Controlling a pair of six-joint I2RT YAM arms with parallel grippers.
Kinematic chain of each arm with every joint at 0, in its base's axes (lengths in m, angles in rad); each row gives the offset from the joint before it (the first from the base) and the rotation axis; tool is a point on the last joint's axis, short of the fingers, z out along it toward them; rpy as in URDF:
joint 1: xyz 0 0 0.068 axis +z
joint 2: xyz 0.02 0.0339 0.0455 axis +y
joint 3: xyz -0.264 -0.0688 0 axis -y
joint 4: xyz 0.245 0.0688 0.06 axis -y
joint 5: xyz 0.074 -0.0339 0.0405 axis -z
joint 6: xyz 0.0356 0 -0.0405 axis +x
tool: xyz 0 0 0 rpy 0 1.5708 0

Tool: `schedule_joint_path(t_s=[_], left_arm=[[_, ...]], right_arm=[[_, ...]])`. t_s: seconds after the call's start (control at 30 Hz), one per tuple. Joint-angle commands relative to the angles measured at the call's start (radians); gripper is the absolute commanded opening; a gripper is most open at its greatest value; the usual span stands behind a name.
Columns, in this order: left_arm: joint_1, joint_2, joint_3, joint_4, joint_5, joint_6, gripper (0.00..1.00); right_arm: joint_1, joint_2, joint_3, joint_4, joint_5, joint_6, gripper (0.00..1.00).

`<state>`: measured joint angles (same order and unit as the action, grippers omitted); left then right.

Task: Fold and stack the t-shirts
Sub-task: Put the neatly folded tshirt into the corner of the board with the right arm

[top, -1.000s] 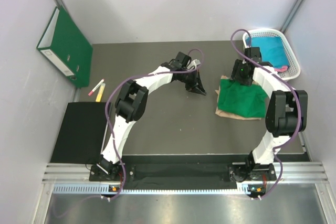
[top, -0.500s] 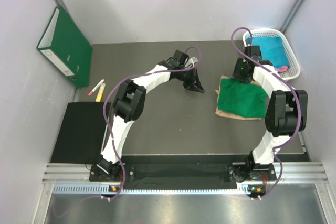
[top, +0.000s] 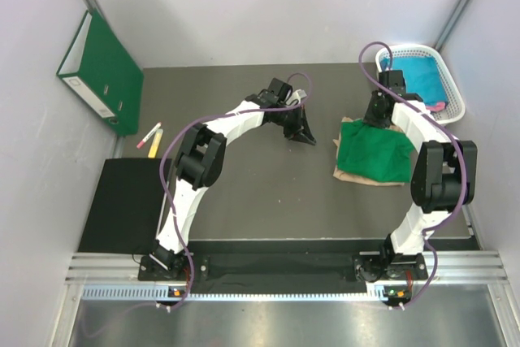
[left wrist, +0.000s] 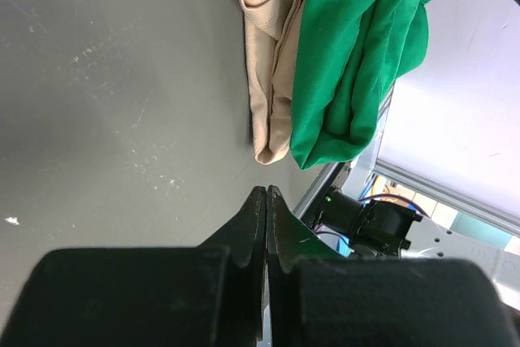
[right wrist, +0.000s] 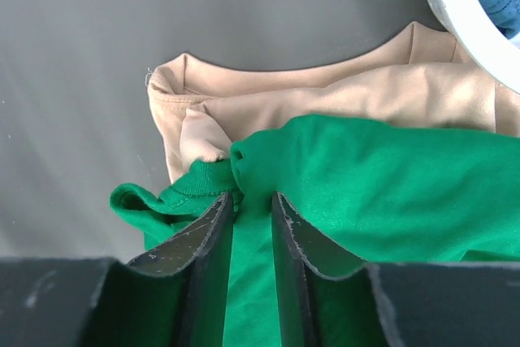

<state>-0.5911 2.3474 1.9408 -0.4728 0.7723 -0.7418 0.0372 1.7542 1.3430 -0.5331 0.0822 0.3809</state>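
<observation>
A bright green t-shirt [top: 375,152] lies folded on a beige t-shirt [top: 349,171] at the right of the table. My right gripper [top: 375,116] is at its far edge. In the right wrist view the right gripper [right wrist: 252,201] is closing on a raised fold of the green t-shirt [right wrist: 390,176], and the beige t-shirt [right wrist: 325,95] shows beyond it. A teal t-shirt [top: 422,77] and a bit of pink cloth [top: 437,106] sit in the white basket [top: 452,79]. My left gripper [top: 307,137] is shut and empty over the bare table, left of the stack; its wrist view shows the left gripper [left wrist: 266,193] pressed together, with the green t-shirt [left wrist: 357,46] ahead.
A dark green binder [top: 101,71] leans on the left wall. A pink and yellow marker [top: 149,136] lies near it, beside a black mat [top: 122,205]. The basket stands in the far right corner, close to the right arm.
The right gripper's jaws have narrowed onto the green t-shirt's far edge. The left gripper has pulled slightly back to the left, staying shut.
</observation>
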Motion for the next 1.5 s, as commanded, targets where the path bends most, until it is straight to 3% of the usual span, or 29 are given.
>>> schedule_joint_path(t_s=[0.0, 0.2, 0.3, 0.73, 1.13, 1.23, 1.27, 1.33, 1.37, 1.47], left_arm=[[0.002, -0.056, -0.008, -0.003, -0.001, 0.025, 0.00], [0.002, -0.057, -0.008, -0.012, -0.002, 0.033, 0.00], [0.001, -0.057, -0.008, -0.024, -0.004, 0.042, 0.00], [0.002, -0.046, -0.006, -0.044, -0.004, 0.059, 0.00], [0.010, -0.060, -0.013, -0.085, -0.013, 0.094, 0.00], [0.014, -0.068, -0.026, -0.087, -0.013, 0.102, 0.00], [0.016, -0.069, -0.029, -0.092, -0.013, 0.108, 0.00], [0.019, -0.076, -0.032, -0.113, -0.021, 0.119, 0.00], [0.020, -0.080, -0.032, -0.125, -0.030, 0.136, 0.00], [0.039, -0.108, -0.040, -0.184, -0.074, 0.174, 0.11]], right_arm=[[0.007, -0.012, 0.025, 0.021, 0.024, 0.012, 0.22], [0.007, -0.005, -0.007, 0.053, 0.005, -0.002, 0.03], [0.010, -0.031, -0.016, 0.067, -0.009, -0.002, 0.01], [0.108, -0.124, 0.045, 0.054, -0.061, -0.014, 0.00], [0.204, 0.088, 0.042, 0.110, -0.050, 0.012, 0.01], [0.207, 0.155, 0.100, 0.049, -0.048, 0.009, 0.09], [0.208, 0.157, 0.126, 0.033, -0.041, 0.007, 0.24], [0.222, 0.119, 0.127, 0.028, -0.010, -0.002, 0.45], [0.230, 0.060, 0.111, 0.036, -0.004, -0.008, 0.62], [0.242, -0.057, 0.090, 0.050, 0.002, -0.030, 0.90]])
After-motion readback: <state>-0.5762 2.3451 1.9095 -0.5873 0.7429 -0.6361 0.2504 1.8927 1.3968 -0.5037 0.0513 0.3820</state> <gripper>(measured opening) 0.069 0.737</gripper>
